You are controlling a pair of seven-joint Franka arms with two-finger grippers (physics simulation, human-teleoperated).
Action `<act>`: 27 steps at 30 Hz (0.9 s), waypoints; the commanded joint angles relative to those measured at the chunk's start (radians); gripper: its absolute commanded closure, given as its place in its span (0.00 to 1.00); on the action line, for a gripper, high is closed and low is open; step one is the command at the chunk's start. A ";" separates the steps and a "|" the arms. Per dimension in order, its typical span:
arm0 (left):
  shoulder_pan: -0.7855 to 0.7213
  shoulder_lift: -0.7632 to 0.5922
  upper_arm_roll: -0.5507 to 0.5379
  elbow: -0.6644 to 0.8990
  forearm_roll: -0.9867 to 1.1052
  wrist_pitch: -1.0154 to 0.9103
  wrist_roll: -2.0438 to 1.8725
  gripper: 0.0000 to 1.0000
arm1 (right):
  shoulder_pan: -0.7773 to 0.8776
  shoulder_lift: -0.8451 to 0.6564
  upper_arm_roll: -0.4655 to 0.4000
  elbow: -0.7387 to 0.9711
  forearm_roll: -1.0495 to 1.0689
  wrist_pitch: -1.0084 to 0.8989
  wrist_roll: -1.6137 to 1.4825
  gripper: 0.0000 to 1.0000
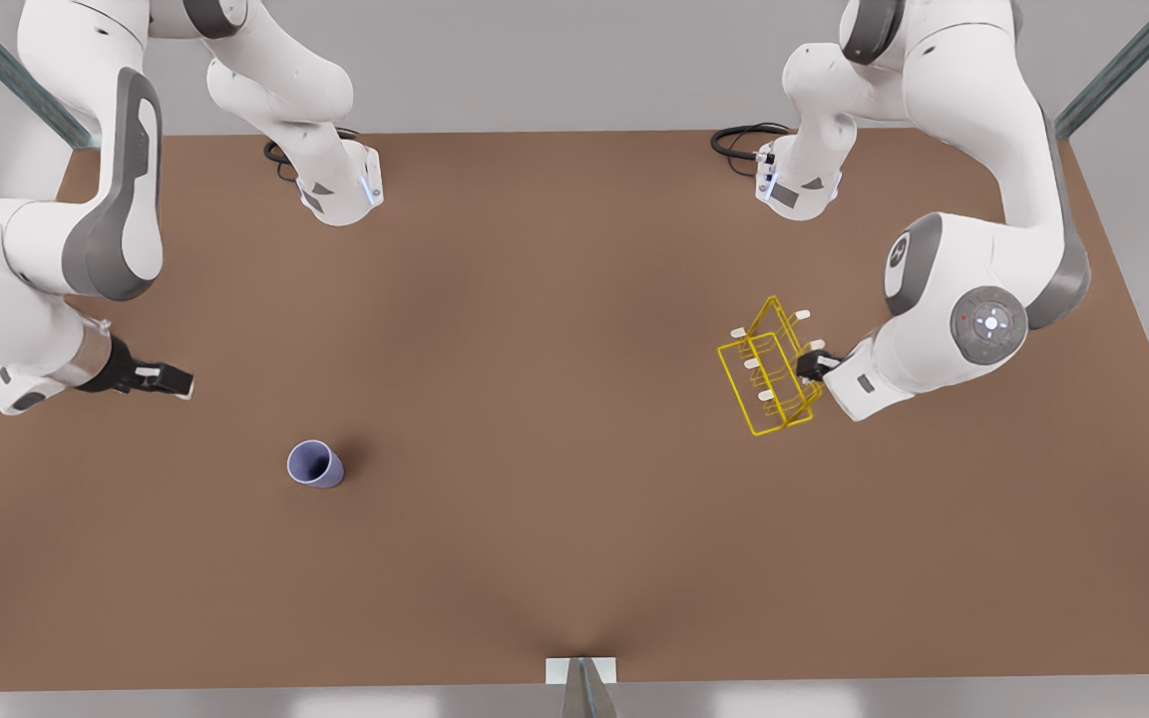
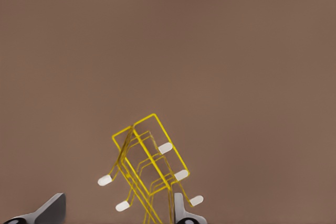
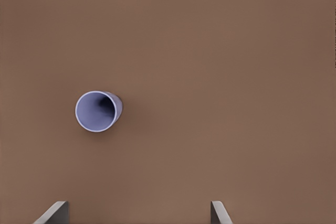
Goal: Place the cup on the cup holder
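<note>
The lavender-blue cup (image 1: 315,464) (image 3: 97,111) stands upright on the brown table, mouth up, toward the front view's left. My right gripper (image 1: 174,381) (image 3: 137,214) hovers open up and to the left of it, well apart. The yellow wire cup holder (image 1: 769,374) (image 2: 147,156), with white-tipped pegs, sits toward the front view's right and looks tilted. My left gripper (image 1: 814,364) (image 2: 115,213) is open at the holder's near end. The wire frame runs between its fingers, close to one fingertip (image 2: 181,208) and far from the other.
The brown table (image 1: 555,399) spans the scene. Both arm bases (image 1: 340,189) (image 1: 799,184) stand at the back edge with black cables beside them. A small white bracket (image 1: 581,670) sits at the middle of the front edge.
</note>
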 commanded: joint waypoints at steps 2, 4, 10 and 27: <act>-0.001 -0.002 -0.001 0.005 -0.006 0.046 -0.019 0.00 | -0.001 0.000 0.000 0.000 0.001 0.065 0.014 0.00; -0.001 -0.007 -0.011 0.021 0.017 0.043 -0.013 0.00 | -0.001 0.000 0.000 0.000 0.001 0.065 0.014 0.00; -0.001 0.036 -0.011 0.009 0.034 0.056 -0.062 0.00 | 0.004 0.069 0.000 -0.012 0.004 0.084 0.020 0.00; -0.008 0.044 -0.009 -0.010 0.064 0.072 -0.107 0.00 | 0.262 0.369 0.011 -0.262 0.031 0.733 0.293 0.00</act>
